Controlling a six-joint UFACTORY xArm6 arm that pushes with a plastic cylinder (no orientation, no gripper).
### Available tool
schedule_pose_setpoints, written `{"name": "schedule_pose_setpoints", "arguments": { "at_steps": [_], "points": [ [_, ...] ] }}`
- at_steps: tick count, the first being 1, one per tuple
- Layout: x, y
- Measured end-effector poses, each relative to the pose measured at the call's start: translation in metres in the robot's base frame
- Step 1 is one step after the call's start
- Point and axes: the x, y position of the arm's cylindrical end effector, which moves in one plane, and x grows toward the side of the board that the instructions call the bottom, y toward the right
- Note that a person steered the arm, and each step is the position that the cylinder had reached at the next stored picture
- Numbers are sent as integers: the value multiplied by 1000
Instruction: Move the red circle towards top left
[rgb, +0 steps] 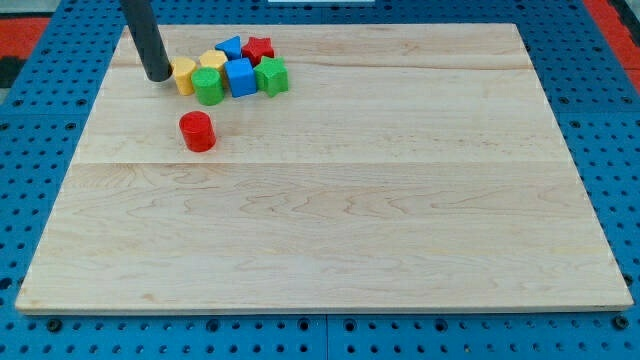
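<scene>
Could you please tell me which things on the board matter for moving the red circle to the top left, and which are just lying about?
Belonging to the job:
- red circle
- my tip, up-left of it, beside the cluster

Just lying about:
- yellow blocks
- green circle
- blue cube
- green block
- blue block
- red star

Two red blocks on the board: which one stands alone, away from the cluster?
The red circle, the cylinder below the cluster toward the view's bottom, touching nothing. The red star sits in the cluster's top row beside a blue block. My tip is at the cluster's left end.
</scene>
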Motion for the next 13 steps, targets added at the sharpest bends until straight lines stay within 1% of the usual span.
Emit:
{"name": "schedule_pose_setpoints", "arguments": {
  "at_steps": [3,4,5,6,7,8,10,11,12,13],
  "points": [
    [-2,3],
    [39,-24],
    [85,-36],
    [116,-36],
    [151,-32],
    [161,3],
    [163,65],
    [144,82],
    [126,76],
    [122,50]
  ]
}}
